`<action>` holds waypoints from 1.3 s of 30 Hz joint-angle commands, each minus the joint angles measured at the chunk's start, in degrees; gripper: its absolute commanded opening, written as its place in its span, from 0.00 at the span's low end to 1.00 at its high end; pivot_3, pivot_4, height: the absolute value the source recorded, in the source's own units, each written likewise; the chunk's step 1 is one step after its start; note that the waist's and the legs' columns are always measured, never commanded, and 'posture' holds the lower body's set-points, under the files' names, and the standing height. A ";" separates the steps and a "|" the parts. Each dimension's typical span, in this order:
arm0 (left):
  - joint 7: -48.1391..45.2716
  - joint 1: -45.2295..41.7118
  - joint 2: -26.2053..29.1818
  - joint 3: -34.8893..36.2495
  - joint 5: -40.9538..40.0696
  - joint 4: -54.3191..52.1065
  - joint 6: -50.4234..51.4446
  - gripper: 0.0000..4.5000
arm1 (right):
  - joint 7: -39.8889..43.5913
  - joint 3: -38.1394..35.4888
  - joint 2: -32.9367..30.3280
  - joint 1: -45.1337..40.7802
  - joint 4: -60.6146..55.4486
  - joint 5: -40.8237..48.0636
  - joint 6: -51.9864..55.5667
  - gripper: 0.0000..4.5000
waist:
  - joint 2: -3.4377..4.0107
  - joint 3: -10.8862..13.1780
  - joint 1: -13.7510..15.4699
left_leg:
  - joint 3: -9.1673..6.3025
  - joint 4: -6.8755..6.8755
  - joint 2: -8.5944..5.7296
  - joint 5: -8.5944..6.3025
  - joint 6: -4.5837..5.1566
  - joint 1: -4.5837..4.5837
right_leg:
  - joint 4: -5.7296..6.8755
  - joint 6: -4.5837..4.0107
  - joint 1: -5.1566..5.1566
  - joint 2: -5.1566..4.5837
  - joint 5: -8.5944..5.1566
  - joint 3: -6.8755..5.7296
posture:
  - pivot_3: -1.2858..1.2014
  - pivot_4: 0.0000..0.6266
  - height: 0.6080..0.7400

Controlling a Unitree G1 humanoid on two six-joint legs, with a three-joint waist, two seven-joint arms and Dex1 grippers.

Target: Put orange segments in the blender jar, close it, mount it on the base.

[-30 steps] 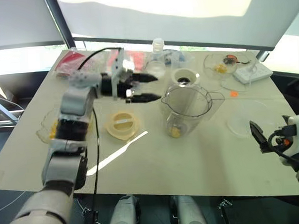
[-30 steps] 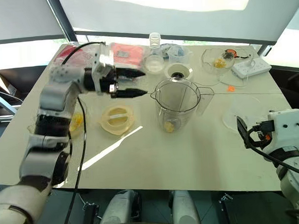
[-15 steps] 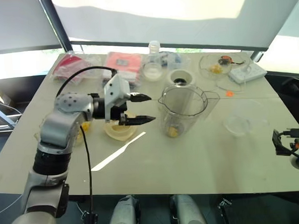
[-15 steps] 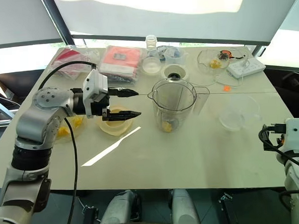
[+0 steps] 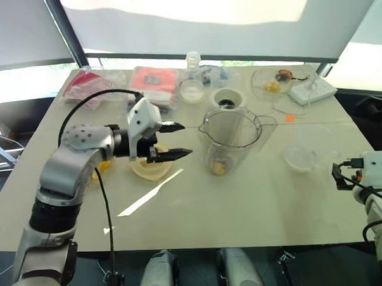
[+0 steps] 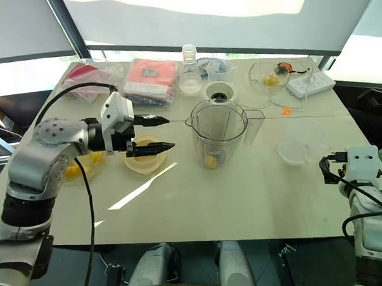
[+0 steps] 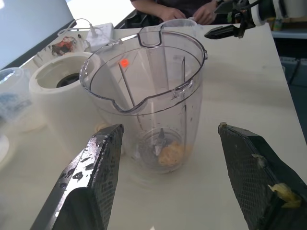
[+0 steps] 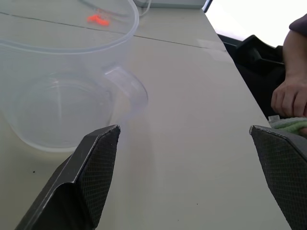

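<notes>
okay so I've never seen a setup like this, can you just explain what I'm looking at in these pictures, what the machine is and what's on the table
It is a two-armed humanoid robot at a pale table. Two pictures come from its head, two from cameras on its wrists. The left gripper hangs open and empty beside the tall clear plastic blender jar, which holds a few yellow-orange fruit segments. Behind the jar stands the squat white motor base; the flat cream round lid lies under the left gripper. The right gripper is open near a clear plastic cup. A person's hand rests at the table's edge.
</notes>
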 commanded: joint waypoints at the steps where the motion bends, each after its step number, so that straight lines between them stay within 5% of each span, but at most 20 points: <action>1: 0.96 -0.05 0.70 0.14 -0.88 -1.86 -0.22 0.72 | 0.61 0.23 -0.54 -2.19 2.66 -1.09 -2.73 1.00 | 0.00 0.00 -0.02 | 0.01 0.00 0.00 0.00 0.00 0.00 | 0.00 0.00 0.00 0.00 0.00 0.00 | 0.52 0.24 1.00; 26: 3.71 0.16 1.69 -0.91 -0.82 -1.24 -0.52 0.72 | -2.92 3.87 -0.39 -17.96 30.79 -5.55 -17.70 1.00 | 0.02 0.02 -0.36 | 0.08 -0.06 -0.01 0.00 0.00 0.01 | -0.06 0.01 -0.01 0.00 0.01 0.06 | 0.52 0.24 1.00; 29: 2.40 1.36 3.57 -0.41 -1.85 -2.67 0.21 0.75 | -3.46 4.00 -0.18 -18.84 32.42 -5.33 -18.83 0.82 | 0.03 0.03 -0.40 | 0.08 -0.08 -0.01 0.00 0.00 0.01 | -0.06 0.01 -0.02 0.00 0.00 0.06 | 0.52 0.24 1.00; 36: 1.78 1.97 5.93 0.03 -3.15 -2.92 0.04 0.75 | -4.10 4.64 -0.03 -20.21 34.72 -4.99 -20.60 0.01 | 0.05 0.04 -0.24 | 0.08 -0.15 0.00 0.00 -0.01 0.01 | -0.10 0.01 -0.04 -0.02 0.00 0.07 | 0.52 0.24 1.00; 39: 1.68 1.72 6.31 0.08 -3.30 -2.51 -0.08 0.75 | -4.37 4.81 -0.21 -20.79 34.79 -5.00 -21.22 0.01 | 0.03 0.05 -0.01 | 0.08 -0.15 0.00 0.00 -0.01 0.02 | -0.12 0.01 -0.01 -0.03 0.00 0.08 | 0.52 0.24 1.00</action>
